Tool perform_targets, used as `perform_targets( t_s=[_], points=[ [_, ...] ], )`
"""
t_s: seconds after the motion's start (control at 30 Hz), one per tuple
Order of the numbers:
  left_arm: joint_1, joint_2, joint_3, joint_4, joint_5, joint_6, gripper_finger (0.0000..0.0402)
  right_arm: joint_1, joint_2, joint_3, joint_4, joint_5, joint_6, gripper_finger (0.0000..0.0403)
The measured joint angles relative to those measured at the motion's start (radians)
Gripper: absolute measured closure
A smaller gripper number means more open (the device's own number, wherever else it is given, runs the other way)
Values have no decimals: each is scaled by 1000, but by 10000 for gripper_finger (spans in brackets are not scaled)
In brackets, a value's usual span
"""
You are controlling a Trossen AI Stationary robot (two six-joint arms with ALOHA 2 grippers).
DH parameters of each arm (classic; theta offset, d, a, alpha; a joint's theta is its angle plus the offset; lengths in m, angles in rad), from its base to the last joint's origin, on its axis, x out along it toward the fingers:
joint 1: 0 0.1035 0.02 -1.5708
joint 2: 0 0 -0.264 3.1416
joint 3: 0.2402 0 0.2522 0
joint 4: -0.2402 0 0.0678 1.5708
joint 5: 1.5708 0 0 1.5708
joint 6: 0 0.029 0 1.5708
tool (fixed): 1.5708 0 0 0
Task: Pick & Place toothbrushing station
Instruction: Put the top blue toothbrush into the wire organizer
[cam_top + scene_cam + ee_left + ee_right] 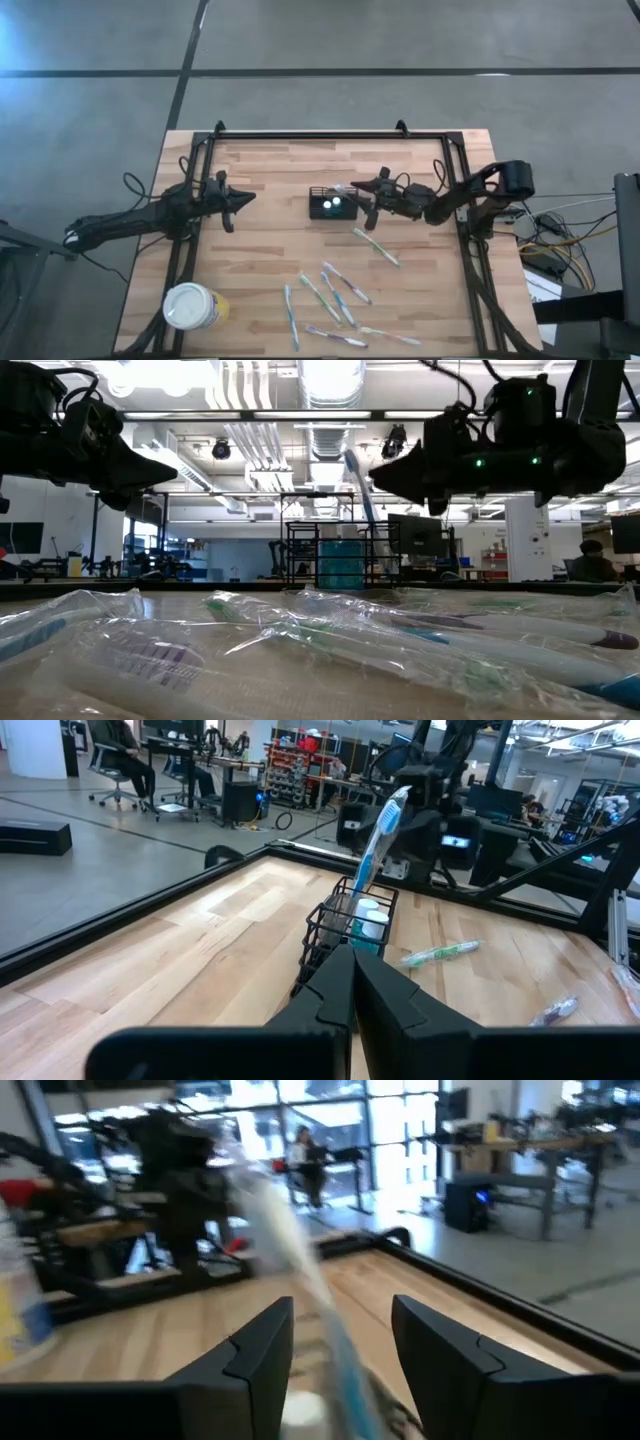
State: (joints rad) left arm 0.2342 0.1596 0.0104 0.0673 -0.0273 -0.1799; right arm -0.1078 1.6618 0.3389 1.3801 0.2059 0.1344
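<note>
Standing near the middle of the worktop (260, 190), the toothbrushing station (332, 204) is a small black wire holder with one toothbrush (378, 838) leaning upright in it, head up. The right pincer (356, 186) hovers just beside the station's top, its two fingers spread apart with the brush handle passing between them and not clamped. The left pincer (242, 198) waits well apart to the left, fingers pressed together on nothing. More wrapped toothbrushes (335, 295) lie scattered on the near part of the worktop, and a yellow cup (194, 306) with a white lid sits at the near-left corner.

The station looks light and stiff but easily tipped or slid, so any push should be gentle. The brushes seem light, rigid and slippery in their wrappers; mid-handle is probably the safest hold.
</note>
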Motion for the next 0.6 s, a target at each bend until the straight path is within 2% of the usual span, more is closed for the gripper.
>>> perform_targets(
  t_s=[0.1,0.27,0.43,0.6],
  points=[
    [0,0,0,0,0,0,390,26,-47,12,-100,-5,-17,218],
    [0,0,0,0,0,0,390,49,-158,60,-363,2,-37,194],
    [0,0,0,0,0,0,390,51,-222,178,-688,85,-34,169],
    [0,0,0,-1,0,0,390,51,-222,266,-802,139,-40,148]
  ],
)
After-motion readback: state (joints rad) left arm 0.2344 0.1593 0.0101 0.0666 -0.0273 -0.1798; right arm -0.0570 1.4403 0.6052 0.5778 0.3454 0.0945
